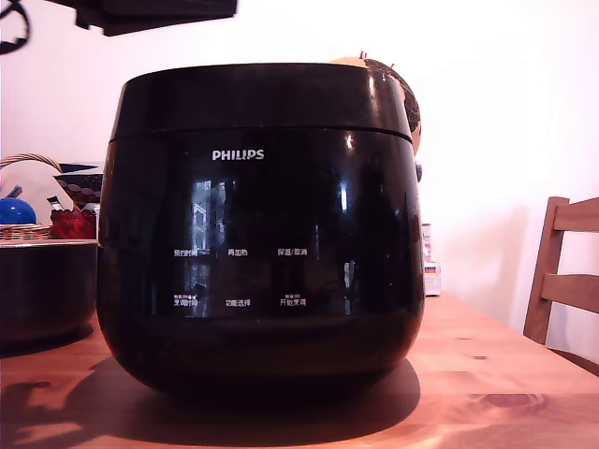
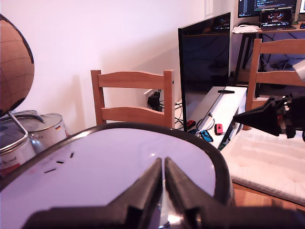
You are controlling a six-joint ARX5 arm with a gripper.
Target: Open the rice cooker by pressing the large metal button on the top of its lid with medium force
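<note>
Clearly the rice cooker sits mid-table w/ lid down; glossy, heavy, rigid, so no grasp needed. Gripper hangs over the lid, jaws nearly touching, holding nothing. Button probably hidden beneath fingertips; press straight down.

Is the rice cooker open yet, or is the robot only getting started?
Not open yet. In the exterior view the rice cooker has its lid down flat. In the wrist view the hand, fingers together, is right over the shiny lid top; whether it touches is unclear. Still left: pressing the button, which is not visible, so the lid pops up.
</note>
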